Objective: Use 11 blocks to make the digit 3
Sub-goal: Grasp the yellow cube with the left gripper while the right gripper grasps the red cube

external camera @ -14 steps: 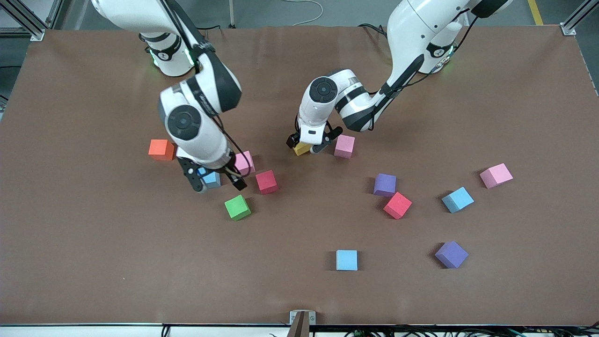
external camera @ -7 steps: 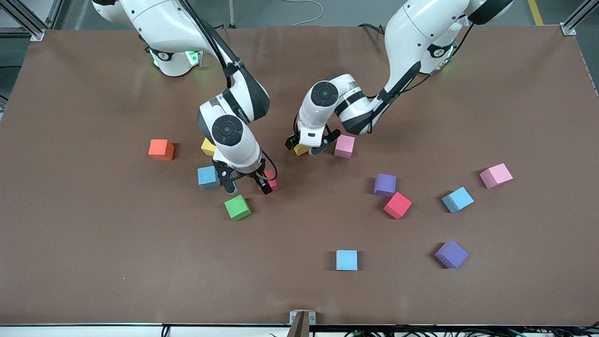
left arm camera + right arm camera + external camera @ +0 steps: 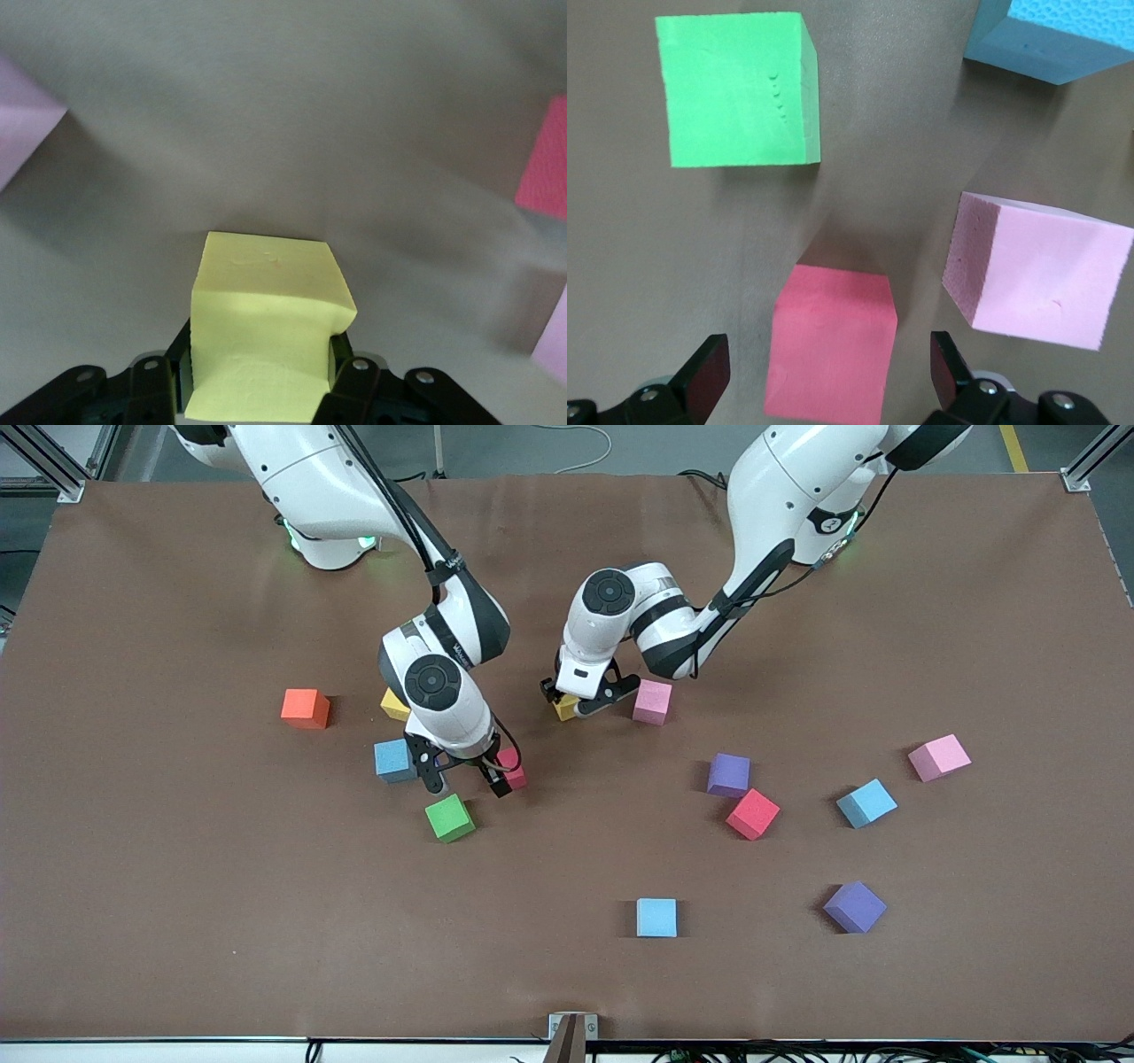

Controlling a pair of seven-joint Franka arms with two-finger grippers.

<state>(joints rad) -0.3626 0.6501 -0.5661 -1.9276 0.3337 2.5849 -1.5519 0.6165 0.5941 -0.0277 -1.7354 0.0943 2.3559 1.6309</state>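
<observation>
Yellow block (image 3: 266,328) clamped in my left gripper (image 3: 585,701).
My right gripper (image 3: 462,777) hovers, fingers spread, over a red block (image 3: 831,354).

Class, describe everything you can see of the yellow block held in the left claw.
The yellow block is a small pale-yellow cube of matte, foam-like material with clean edges. The left claw is shut on it, its fingers pressing two facing sides so one side dents inward. Its base is at the brown table or just above it; which cannot be told. A pink block sits beside it, apart.
</observation>
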